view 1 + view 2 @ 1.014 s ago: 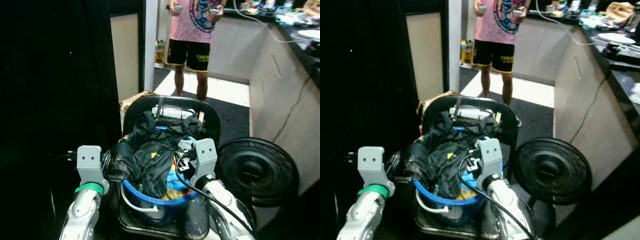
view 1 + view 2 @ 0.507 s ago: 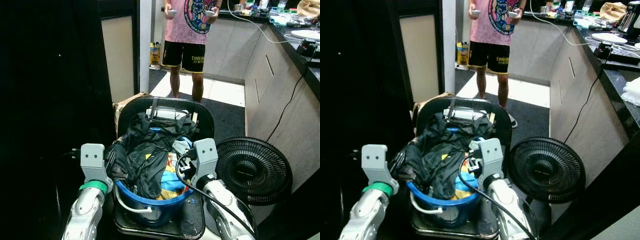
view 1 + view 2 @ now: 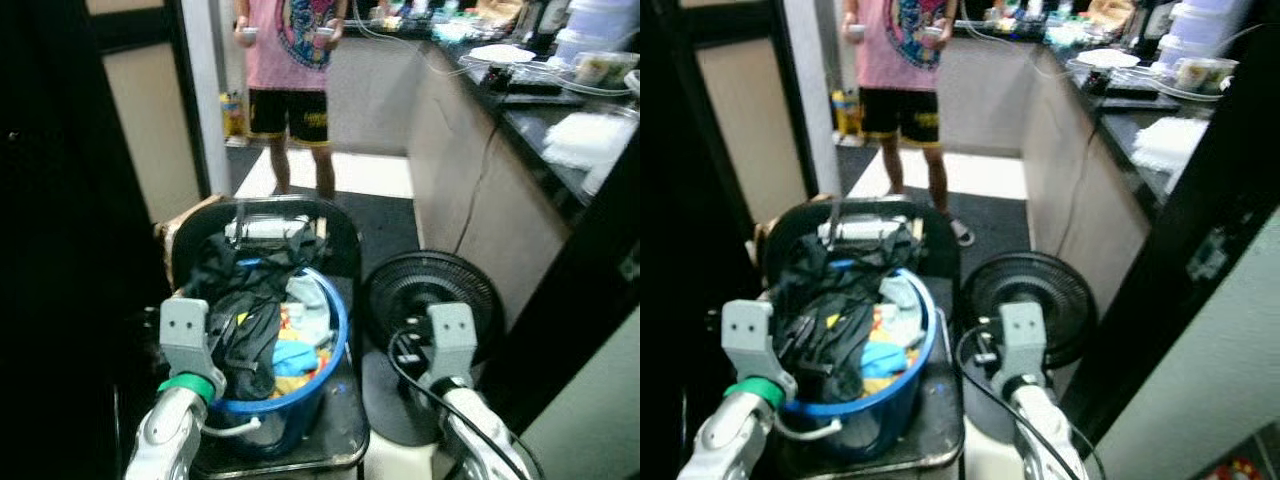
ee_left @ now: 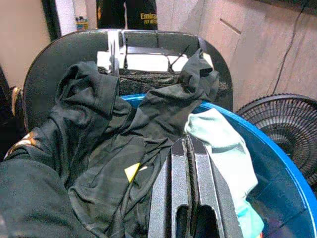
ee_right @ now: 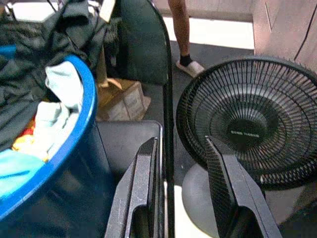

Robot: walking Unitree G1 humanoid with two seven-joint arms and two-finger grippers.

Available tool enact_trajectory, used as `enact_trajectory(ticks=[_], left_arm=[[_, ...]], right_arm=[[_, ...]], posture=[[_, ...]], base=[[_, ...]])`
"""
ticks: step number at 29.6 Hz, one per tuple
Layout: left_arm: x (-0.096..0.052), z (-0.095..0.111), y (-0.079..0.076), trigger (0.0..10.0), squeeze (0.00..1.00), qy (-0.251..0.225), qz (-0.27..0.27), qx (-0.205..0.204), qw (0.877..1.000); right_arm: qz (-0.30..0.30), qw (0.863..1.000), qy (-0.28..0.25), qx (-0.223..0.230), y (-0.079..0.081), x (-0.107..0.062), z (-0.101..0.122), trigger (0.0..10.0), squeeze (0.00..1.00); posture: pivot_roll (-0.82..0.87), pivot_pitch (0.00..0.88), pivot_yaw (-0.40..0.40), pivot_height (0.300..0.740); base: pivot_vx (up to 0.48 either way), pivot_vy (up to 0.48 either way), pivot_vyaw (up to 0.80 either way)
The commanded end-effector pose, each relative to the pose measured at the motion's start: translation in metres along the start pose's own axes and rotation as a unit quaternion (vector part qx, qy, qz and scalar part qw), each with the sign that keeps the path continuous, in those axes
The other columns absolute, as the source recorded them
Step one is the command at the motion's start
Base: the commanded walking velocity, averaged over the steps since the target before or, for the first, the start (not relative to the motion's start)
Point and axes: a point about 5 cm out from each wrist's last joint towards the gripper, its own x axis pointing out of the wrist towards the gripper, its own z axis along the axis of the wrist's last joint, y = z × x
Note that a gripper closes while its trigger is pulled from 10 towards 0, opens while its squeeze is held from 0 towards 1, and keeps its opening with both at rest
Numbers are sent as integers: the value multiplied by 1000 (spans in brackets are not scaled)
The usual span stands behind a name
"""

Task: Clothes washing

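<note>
On the seat of a black chair (image 3: pixel 340 250) right before me stands the blue laundry tub (image 3: pixel 335 335), heaped with clothes: a dark garment (image 4: pixel 99 144) draped over the rim toward the chair back, with a pale mint piece (image 4: pixel 218 144) and bits of yellow and light blue beside it. My left claw (image 4: pixel 189 148) hangs over the heap with its two black fingers pressed together, pinching nothing, just above the dark cloth. My right claw (image 5: pixel 183 163) is off to the right of the tub, fingers spread apart, held by the chair's edge in front of a black floor fan (image 3: pixel 432 300) standing on the floor just beside the chair. Farther off a person (image 3: pixel 285 70) in a pink shirt and black shorts stands on the floor, holding a controller in each hand, and a cluttered dark bench (image 3: pixel 540 90) runs along my right
</note>
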Motion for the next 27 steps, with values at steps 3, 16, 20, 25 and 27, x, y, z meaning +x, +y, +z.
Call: enact_trajectory(ticks=[3, 16, 20, 25, 27], left_arm=[[-3, -8, -6, 10000, 0, 16, 2, 8, 1000], [1, -3, -4, 10000, 0, 7, 27, 21, 999], [-1, 0, -5, 10000, 0, -3, 24, 17, 1000], [-3, -2, -6, 10000, 0, -3, 22, 11, 1000], [-3, -2, -6, 10000, 0, -3, 22, 10, 1000]], right_arm=[[-4, 1000, 2, 8, 0, -6, -5, 10000, 0], [66, 998, -11, 5, 18, 7, 7, 10000, 0], [98, 995, -15, -26, 29, 11, 11, 10000, 0], [89, 996, -18, -22, 29, 10, 14, 10000, 0], [87, 996, -20, -21, 29, 10, 15, 10000, 0]], posture=[[-46, 38, 80, 740], [-26, 45, 49, 740], [-26, 48, 38, 740], [-30, 50, 41, 740], [-33, 51, 45, 740]], base=[[0, 0, 0], [0, 0, 0], [299, 0, 600], [324, 0, 480], [311, 0, 0]])
